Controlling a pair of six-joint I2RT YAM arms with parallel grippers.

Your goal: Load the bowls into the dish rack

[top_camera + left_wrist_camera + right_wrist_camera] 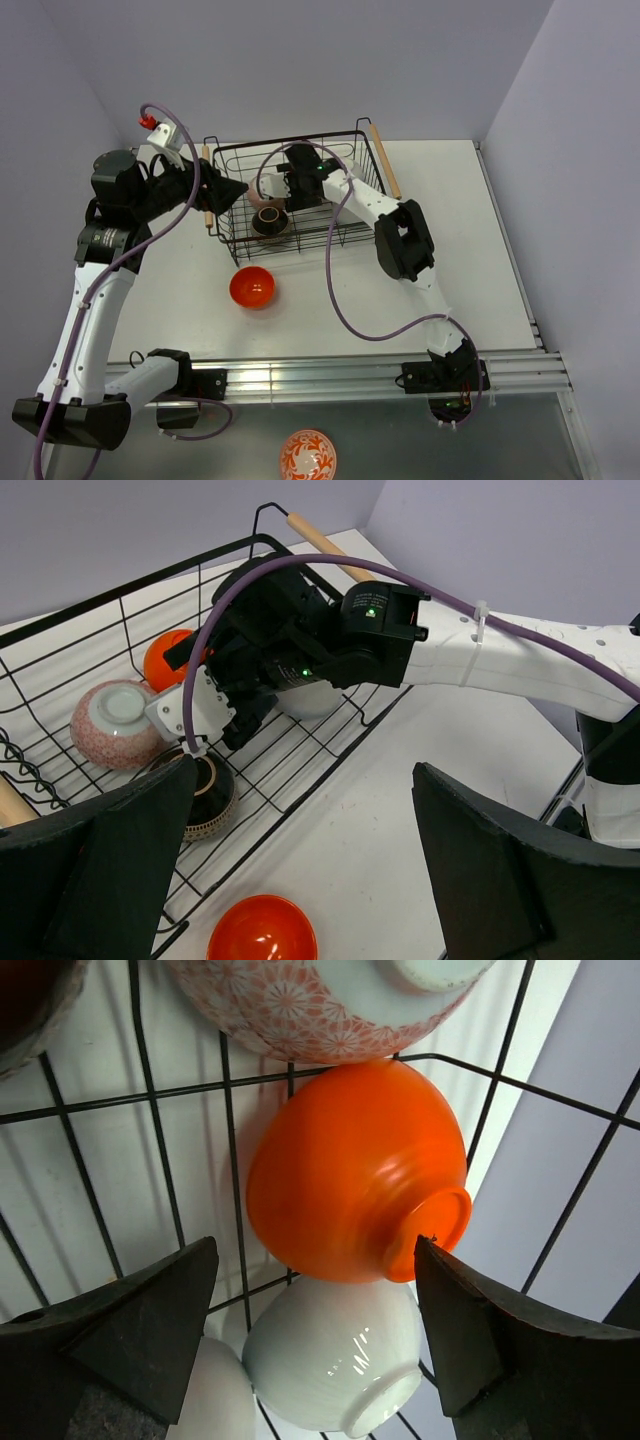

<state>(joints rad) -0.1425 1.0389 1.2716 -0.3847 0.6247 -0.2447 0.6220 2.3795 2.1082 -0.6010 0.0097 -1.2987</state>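
The black wire dish rack (345, 215) stands at the back of the table. It holds a dark patterned bowl (270, 222), a pinkish bowl (262, 197), an orange bowl (350, 1175) and two white bowls (335, 1355) (215, 1400), all lying tipped on the wires. A second orange bowl (252, 287) sits upright on the table in front of the rack. My right gripper (315, 1330) is open inside the rack, its fingers on either side of the orange and white bowls. My left gripper (300, 880) is open and empty above the table by the rack's left end.
The rack has wooden rod handles at its left (208, 185) and right (385, 160) ends. My right arm (500, 660) reaches across the rack with its purple cable (335, 290). An orange-and-white patterned bowl (308, 455) sits below the table's front rail. Walls close in on three sides.
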